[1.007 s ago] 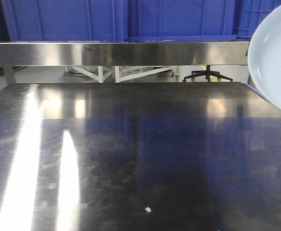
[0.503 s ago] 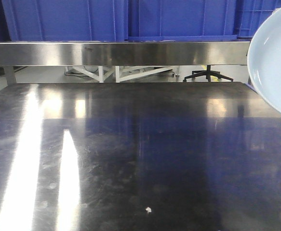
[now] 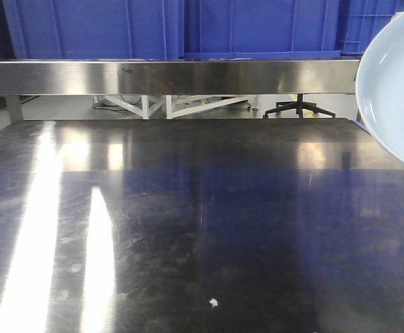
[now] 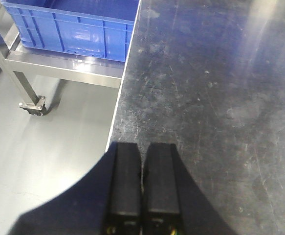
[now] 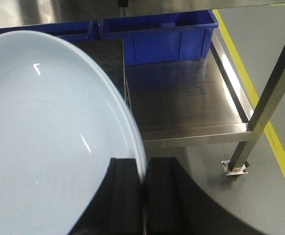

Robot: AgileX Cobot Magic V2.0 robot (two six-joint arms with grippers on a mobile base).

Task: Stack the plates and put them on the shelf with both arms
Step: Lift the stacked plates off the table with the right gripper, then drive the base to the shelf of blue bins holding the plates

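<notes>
1. The right gripper (image 5: 143, 196) was clamped on the near rim of a plate (image 5: 49, 137), pinching its edge. The plate spread up and to the left of the jaws, tilted and held clear of the tabletop (image 3: 202, 229).
2. The left gripper (image 4: 142, 188) carried nothing and its fingers were pressed together. It hung over the tabletop's left edge, with scuffed steel ahead of it and to its right.
3. Only one plate could be made out. A doubled line along the rim just above the right gripper might have been a second plate nested beneath, but that could not be told, so the stacking could not be confirmed as done.
4. The shelf (image 3: 188, 76) lay well ahead of both grippers, with blue crates (image 3: 188, 28) on it and no plate in view there. By my judgement the placing was left to do, and the left arm had yet to share the load.
</notes>
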